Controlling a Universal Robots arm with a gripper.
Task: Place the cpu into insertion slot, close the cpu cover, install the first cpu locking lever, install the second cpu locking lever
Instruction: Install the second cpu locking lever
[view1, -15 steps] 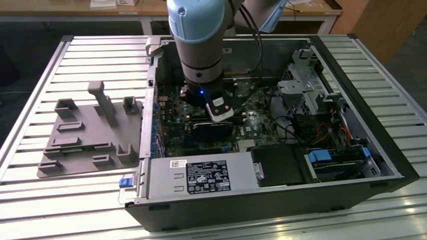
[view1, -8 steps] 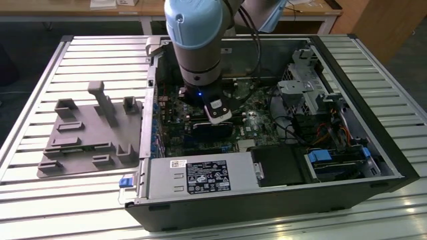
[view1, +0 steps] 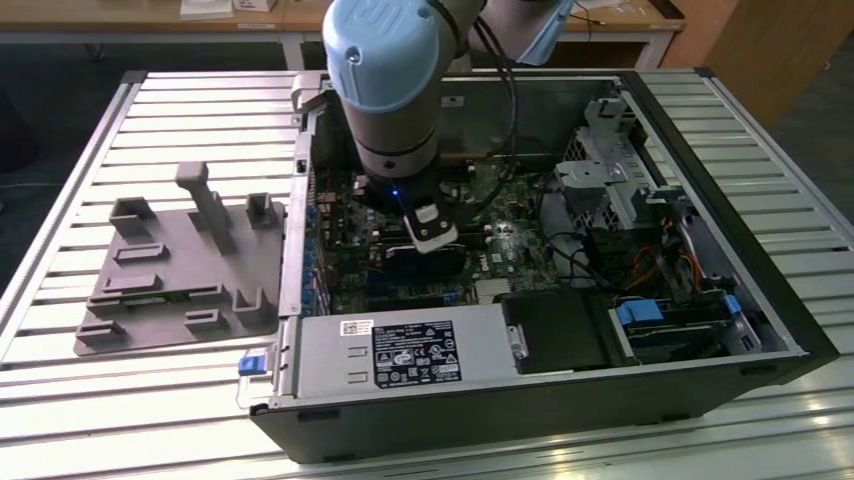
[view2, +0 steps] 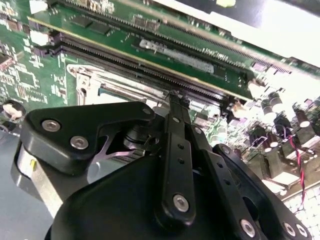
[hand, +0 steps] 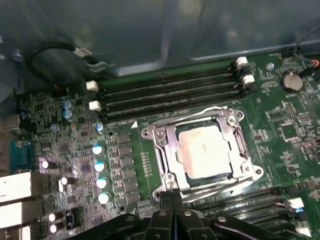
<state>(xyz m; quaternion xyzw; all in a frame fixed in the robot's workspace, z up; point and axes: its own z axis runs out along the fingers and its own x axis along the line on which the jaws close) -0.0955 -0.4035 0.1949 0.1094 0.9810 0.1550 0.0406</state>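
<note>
With cpu (hand: 204, 150) seated under closed cpu cover (hand: 165, 150) | claw (hand: 173, 194) pinched shut, empty, at cover's edge | levers seemingly unfinished

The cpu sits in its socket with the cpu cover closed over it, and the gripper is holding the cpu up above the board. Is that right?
Not quite. The cpu lies in the socket under the closed cpu cover, as the first wrist view shows. The gripper is not lifting it; its fingers are pressed together at the cover's edge, holding nothing.

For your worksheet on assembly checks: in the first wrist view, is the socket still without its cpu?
No: the cpu lies in the socket, its pale top framed by the cpu cover.
</note>
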